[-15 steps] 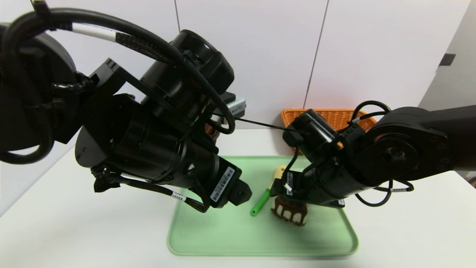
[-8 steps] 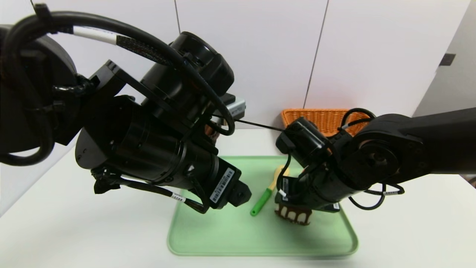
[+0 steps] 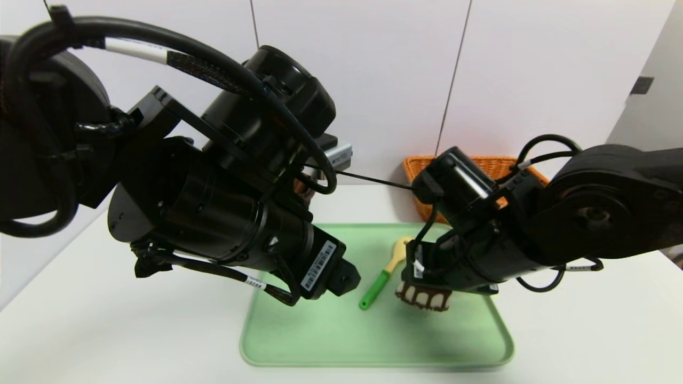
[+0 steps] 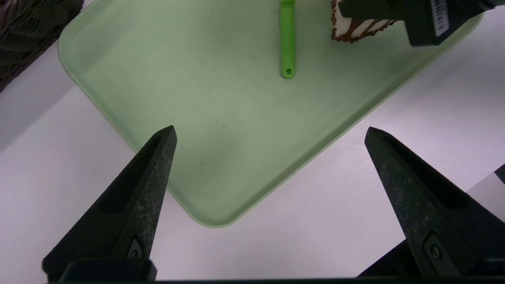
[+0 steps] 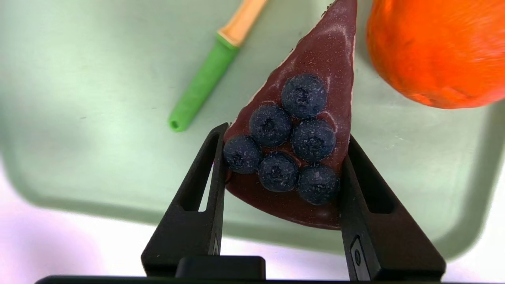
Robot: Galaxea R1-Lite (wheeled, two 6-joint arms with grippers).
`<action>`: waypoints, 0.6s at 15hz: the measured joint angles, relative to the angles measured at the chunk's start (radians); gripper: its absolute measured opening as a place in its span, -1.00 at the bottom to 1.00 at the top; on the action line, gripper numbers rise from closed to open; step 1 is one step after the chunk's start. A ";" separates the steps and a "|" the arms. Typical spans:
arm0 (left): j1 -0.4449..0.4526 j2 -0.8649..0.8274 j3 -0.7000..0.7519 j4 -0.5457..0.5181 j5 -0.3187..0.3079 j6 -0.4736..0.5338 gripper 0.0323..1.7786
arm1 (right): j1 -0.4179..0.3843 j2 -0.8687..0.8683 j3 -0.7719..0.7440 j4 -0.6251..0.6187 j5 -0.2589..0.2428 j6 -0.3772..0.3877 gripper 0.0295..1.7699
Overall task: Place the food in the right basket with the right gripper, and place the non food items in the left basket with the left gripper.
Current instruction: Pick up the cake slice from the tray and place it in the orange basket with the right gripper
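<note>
Your right gripper (image 5: pixel 282 157) is clamped on the cake wedge (image 5: pixel 300 150), one finger pressed to each slanted side near the wide end, six blueberries between them. In the head view the cake wedge (image 3: pixel 424 298) sits just above the green tray (image 3: pixel 331 341), under the right wrist. You can see the orange fruit (image 5: pixel 438 51) on the tray just beside the wedge's tip, and the yellow spoon (image 3: pixel 381 277) with its green handle lying on the tray on the wedge's other side. Your left gripper (image 4: pixel 270 134) hangs wide open and holds nothing, above the tray's near corner and the white bench (image 4: pixel 315 236). Behind the right arm the orange-tan basket (image 3: pixel 483 162) stands on the bench; a corner of the dark basket (image 4: pixel 27 27) shows beside the tray.
</note>
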 joint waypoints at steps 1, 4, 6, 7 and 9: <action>0.000 0.000 0.000 0.000 0.000 0.000 0.90 | 0.000 -0.028 -0.003 0.000 -0.001 -0.017 -0.11; 0.000 -0.003 0.000 0.000 0.000 0.000 0.90 | -0.008 -0.116 -0.017 -0.009 -0.003 -0.072 -0.11; 0.000 -0.005 0.001 0.000 0.000 -0.001 0.90 | -0.024 -0.164 -0.045 -0.011 -0.012 -0.099 -0.11; 0.000 -0.006 0.002 -0.001 0.001 -0.001 0.90 | -0.042 -0.182 -0.064 -0.011 -0.017 -0.116 -0.11; 0.000 -0.007 0.005 -0.006 0.001 -0.001 0.90 | -0.089 -0.201 -0.105 -0.012 -0.026 -0.144 -0.11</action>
